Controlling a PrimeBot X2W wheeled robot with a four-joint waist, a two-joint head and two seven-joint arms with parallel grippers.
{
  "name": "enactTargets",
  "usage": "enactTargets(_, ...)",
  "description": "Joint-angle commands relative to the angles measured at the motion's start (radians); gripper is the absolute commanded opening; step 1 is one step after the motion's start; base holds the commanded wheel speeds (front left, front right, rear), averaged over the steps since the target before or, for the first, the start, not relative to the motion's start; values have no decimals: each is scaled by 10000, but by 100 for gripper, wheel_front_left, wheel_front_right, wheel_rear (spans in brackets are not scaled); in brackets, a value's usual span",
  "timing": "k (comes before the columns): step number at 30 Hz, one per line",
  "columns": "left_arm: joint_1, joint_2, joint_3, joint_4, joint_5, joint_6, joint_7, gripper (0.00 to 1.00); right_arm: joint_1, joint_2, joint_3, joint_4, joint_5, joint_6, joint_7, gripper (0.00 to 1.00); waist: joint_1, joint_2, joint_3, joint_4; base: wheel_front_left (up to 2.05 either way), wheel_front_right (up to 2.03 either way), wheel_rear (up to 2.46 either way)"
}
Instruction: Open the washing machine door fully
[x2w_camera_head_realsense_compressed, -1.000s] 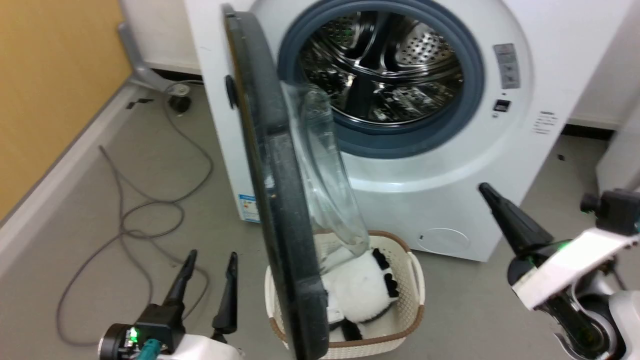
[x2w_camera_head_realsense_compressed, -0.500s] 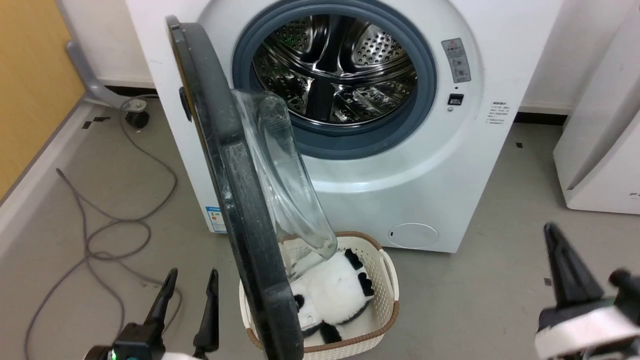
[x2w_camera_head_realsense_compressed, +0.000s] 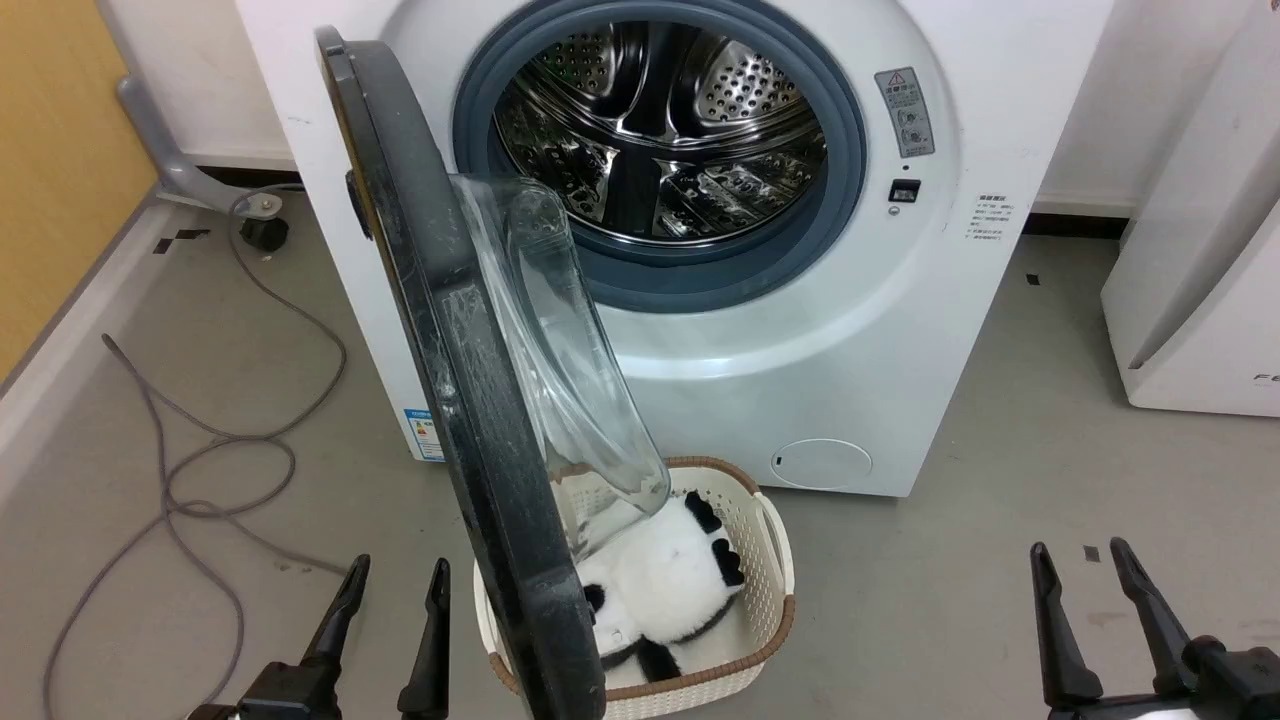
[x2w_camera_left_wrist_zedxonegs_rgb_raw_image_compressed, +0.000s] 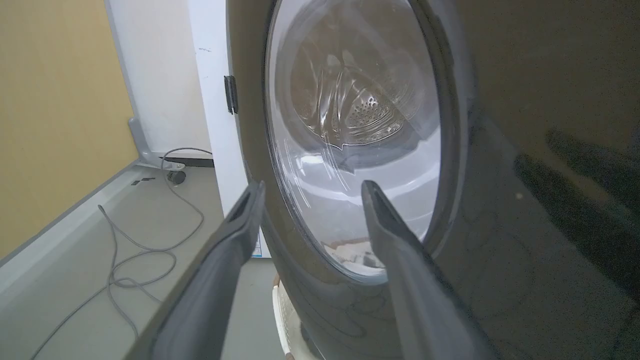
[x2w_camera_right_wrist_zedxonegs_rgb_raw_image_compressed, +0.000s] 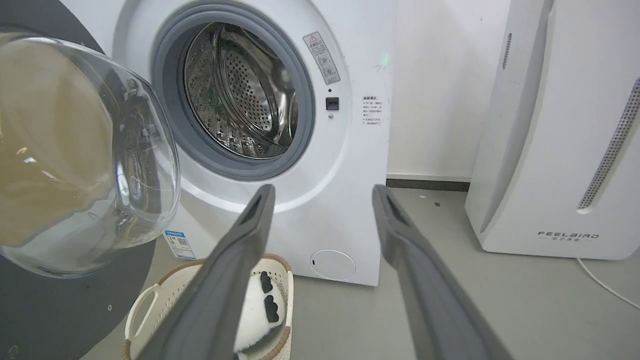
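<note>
The washing machine door (x2w_camera_head_realsense_compressed: 440, 350) stands swung out on its left hinge, roughly square to the white washer (x2w_camera_head_realsense_compressed: 800, 330). I see its black rim edge-on, with the clear glass bowl (x2w_camera_head_realsense_compressed: 555, 350) bulging to the right. The steel drum (x2w_camera_head_realsense_compressed: 660, 130) is exposed inside its grey rubber ring. My left gripper (x2w_camera_head_realsense_compressed: 400, 570) is open, low at the left of the door and apart from it. In the left wrist view the left gripper (x2w_camera_left_wrist_zedxonegs_rgb_raw_image_compressed: 312, 186) faces the door's outer face (x2w_camera_left_wrist_zedxonegs_rgb_raw_image_compressed: 500, 150). My right gripper (x2w_camera_head_realsense_compressed: 1079, 550) is open at the lower right. The right wrist view has the right gripper (x2w_camera_right_wrist_zedxonegs_rgb_raw_image_compressed: 324, 190) pointing at the washer front, the bowl (x2w_camera_right_wrist_zedxonegs_rgb_raw_image_compressed: 85, 150) at left.
A white basket (x2w_camera_head_realsense_compressed: 770, 560) holding a black-and-white plush toy (x2w_camera_head_realsense_compressed: 660, 580) sits on the floor under the door's free edge. A grey cable (x2w_camera_head_realsense_compressed: 190, 450) loops on the floor at left beside a yellow wall (x2w_camera_head_realsense_compressed: 50, 150). A white appliance (x2w_camera_head_realsense_compressed: 1200, 250) stands at right.
The head camera has shifted, so the washer sits further left and more upright. My right gripper has dropped from beside the washer front to the lower right. The door's angle looks unchanged.
</note>
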Motion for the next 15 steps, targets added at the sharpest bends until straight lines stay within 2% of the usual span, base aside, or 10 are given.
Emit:
enactTargets(1,61,11,29,-56,10,-12,-53,100,144,88,-35,21,8,6,-75,100,0,0,2,4,0,0,0)
enactTargets(6,37,-3,51,-116,-54,-32,-53,98,211,185,-16,75,127,6,-125,100,0,0,16,64,0,0,0)
enactTargets(7,23,-5,62,-144,-70,-38,-53,34,192,196,-19,93,165,6,-130,100,0,0,14,79,0,0,0)
enactTargets(8,7,-8,80,-199,-106,-46,-53,0,168,205,-23,110,185,6,-133,100,0,0,11,95,0,0,0)
enactTargets(15,-282,-19,399,-1557,-58,-21,-53,0,43,242,-98,218,381,6,-147,100,0,0,8,238,0,0,0)
